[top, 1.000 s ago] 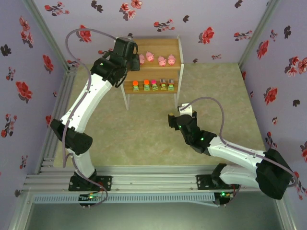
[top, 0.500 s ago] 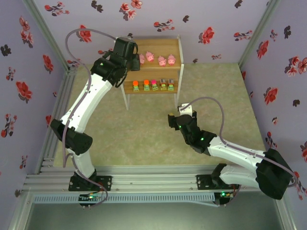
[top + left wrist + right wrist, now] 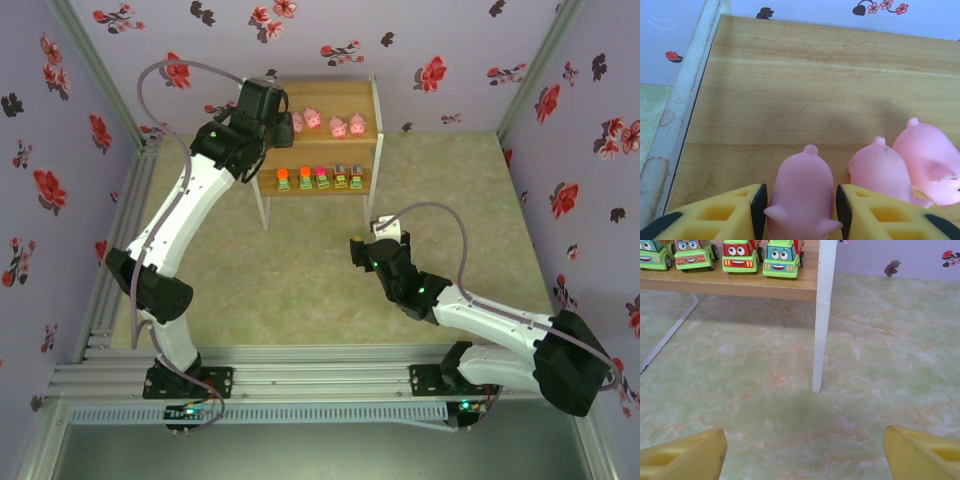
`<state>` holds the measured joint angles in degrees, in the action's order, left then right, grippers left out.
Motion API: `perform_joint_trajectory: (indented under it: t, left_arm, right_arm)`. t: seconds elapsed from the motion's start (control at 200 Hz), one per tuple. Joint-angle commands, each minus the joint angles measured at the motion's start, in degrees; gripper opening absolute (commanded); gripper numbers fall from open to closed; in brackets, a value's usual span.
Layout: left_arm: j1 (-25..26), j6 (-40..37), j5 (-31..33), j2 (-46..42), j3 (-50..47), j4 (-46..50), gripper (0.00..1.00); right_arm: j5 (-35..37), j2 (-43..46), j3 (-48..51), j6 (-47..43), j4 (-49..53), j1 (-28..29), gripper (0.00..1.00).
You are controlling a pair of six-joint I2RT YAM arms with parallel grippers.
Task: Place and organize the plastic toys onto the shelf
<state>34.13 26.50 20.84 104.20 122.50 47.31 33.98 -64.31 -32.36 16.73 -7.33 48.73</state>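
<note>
On the shelf's (image 3: 366,100) top board (image 3: 805,75) a pink pig toy (image 3: 801,190) rests between the black pads of my left gripper (image 3: 800,205). The jaws stand a hair off its sides, so the gripper is open. Two more pigs (image 3: 882,172) (image 3: 927,160) lie just to its right. From above, the left gripper (image 3: 284,118) is at the top tier's left end, with pigs (image 3: 338,126) in a row beside it. Several green-based toy trucks (image 3: 322,176) line the lower tier (image 3: 740,287). My right gripper (image 3: 802,452) hovers open and empty over the floor in front of the shelf.
The shelf's white front leg (image 3: 821,330) stands straight ahead of the right gripper (image 3: 356,248). A white metal frame rail (image 3: 687,110) borders the top board on the left. Flowered walls close in the mottled green floor (image 3: 450,200) on three sides.
The left jaws have eased slightly apart around the pig. Both arms otherwise hold their places.
</note>
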Motion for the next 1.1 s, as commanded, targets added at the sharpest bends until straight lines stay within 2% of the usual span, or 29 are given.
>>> perform_joint_trajectory:
  t: [0.0, 1.095]
  left_arm:
    - [0.41, 0.2, 0.69, -1.11, -0.15, -0.9, 0.45]
    - [4.44, -4.57, 6.47, -6.61, -0.17, -1.94, 0.47]
  right_arm:
    - [-0.38, -0.11, -1.74, 0.15, 1.0, -0.32, 0.76]
    - [-0.41, -0.23, -1.65, 0.06, 0.91, -0.37, 0.76]
